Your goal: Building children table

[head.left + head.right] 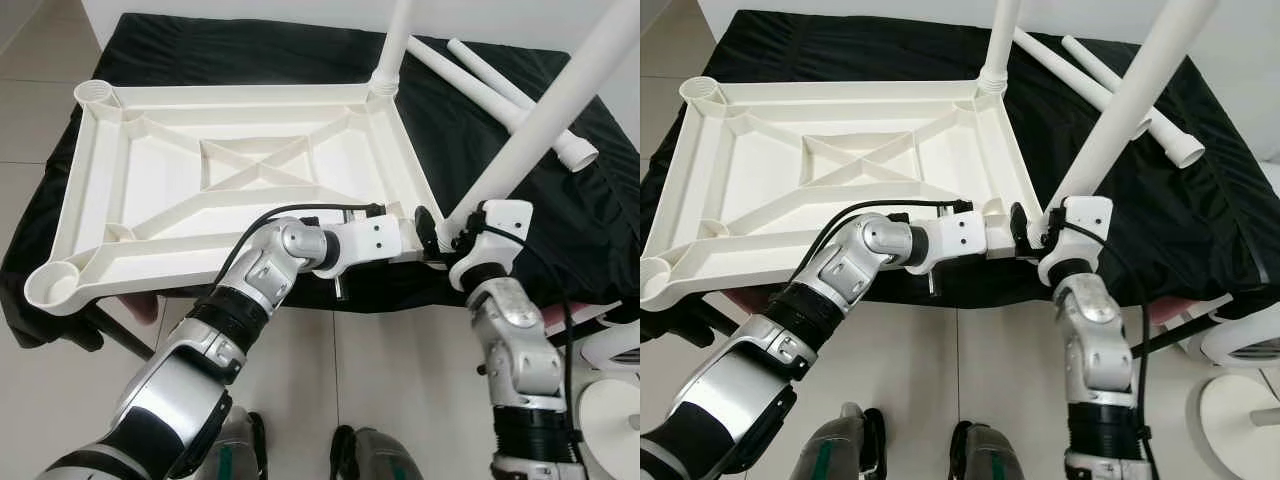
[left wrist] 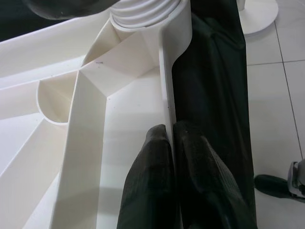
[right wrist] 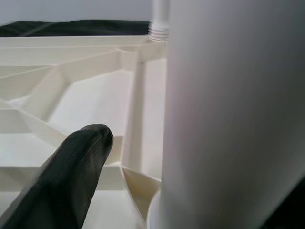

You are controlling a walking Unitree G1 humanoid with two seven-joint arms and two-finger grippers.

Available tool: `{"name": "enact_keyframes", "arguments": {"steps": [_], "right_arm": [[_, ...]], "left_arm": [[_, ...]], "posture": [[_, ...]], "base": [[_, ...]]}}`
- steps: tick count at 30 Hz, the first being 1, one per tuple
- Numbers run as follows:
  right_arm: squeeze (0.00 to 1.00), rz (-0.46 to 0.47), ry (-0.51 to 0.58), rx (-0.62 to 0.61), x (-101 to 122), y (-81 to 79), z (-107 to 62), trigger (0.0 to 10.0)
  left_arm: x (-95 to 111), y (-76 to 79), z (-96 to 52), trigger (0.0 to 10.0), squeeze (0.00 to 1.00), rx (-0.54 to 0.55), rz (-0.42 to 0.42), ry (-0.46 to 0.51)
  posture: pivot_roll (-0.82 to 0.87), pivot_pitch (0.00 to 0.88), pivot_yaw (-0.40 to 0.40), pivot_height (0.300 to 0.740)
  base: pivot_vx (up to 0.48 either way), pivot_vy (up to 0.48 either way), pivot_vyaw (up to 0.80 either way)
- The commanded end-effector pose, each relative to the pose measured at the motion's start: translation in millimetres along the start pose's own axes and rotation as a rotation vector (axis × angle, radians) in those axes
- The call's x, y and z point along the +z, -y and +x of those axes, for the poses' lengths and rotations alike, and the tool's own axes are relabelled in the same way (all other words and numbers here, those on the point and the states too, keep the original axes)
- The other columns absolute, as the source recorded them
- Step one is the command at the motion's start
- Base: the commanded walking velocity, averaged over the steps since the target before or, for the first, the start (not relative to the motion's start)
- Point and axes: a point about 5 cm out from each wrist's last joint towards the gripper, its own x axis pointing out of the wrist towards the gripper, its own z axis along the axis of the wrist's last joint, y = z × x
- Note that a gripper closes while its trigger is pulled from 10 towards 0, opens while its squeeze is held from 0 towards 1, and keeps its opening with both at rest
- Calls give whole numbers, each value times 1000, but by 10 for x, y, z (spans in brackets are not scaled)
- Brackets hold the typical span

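White table leg (image 1: 540, 130) is at the open right gripper (image 1: 447, 232); at 9 o'clock, the left gripper (image 2: 170, 138) pinches the tabletop rim (image 2: 167, 86).

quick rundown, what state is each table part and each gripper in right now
tabletop: upside down on the black cloth, ribs facing up
far leg: standing upright in its corner socket
near leg: tilted, base at the near right corner socket
spare legs: two, lying loose on the cloth
left sockets: both empty
left gripper: shut on the tabletop's rim
right gripper: open at the near leg's base
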Motion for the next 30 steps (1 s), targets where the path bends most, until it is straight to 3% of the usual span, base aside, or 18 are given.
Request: {"name": "enact_keyframes", "arguments": {"steps": [1,6,8,12,22,23,25,26,28,29,30], "right_arm": [[0,-5,15,118,9,72,9,10000],[0,-22,12,202,12,133,-1,10000],[0,-24,-5,313,-1,181,-28,10000],[0,2,-28,417,-24,275,-58,10000],[0,-52,-72,501,-84,450,-77,10000],[0,-66,-88,510,-107,509,-88,7922],[0,-72,-93,508,-113,530,-92,8039],[0,-77,-98,512,-118,559,-97,3451],[0,-80,-101,515,-119,577,-100,3451],[0,-81,-102,519,-122,599,-106,0],[0,-81,-106,525,-127,616,-119,0]], "left_arm": [[218,-68,39,10000,0,121,57,76],[221,-67,38,10000,0,119,58,78],[223,-69,36,10000,0,119,58,78],[226,-70,37,10000,0,118,59,78],[226,-72,29,10000,0,117,60,76],[223,-69,29,10000,0,116,61,76],[222,-68,29,10000,0,115,61,76],[223,-69,29,10000,0,115,62,75],[224,-71,29,10000,0,115,62,75],[226,-71,30,10000,0,115,62,75],[228,-75,32,10000,0,115,62,76]], "posture": [[-4,73,-73,740],[-5,74,-70,740],[-4,75,-68,740],[-3,76,-66,740],[1,79,-60,740],[1,82,-57,740],[1,81,-57,740],[0,83,-55,740],[0,83,-55,740],[-2,84,-55,740],[-3,85,-55,740]], "base": [[0,0,0],[0,0,0],[0,0,0],[0,0,0],[0,0,0],[0,0,0],[0,0,0],[0,0,0],[0,0,0],[0,0,0],[0,0,0]]}}
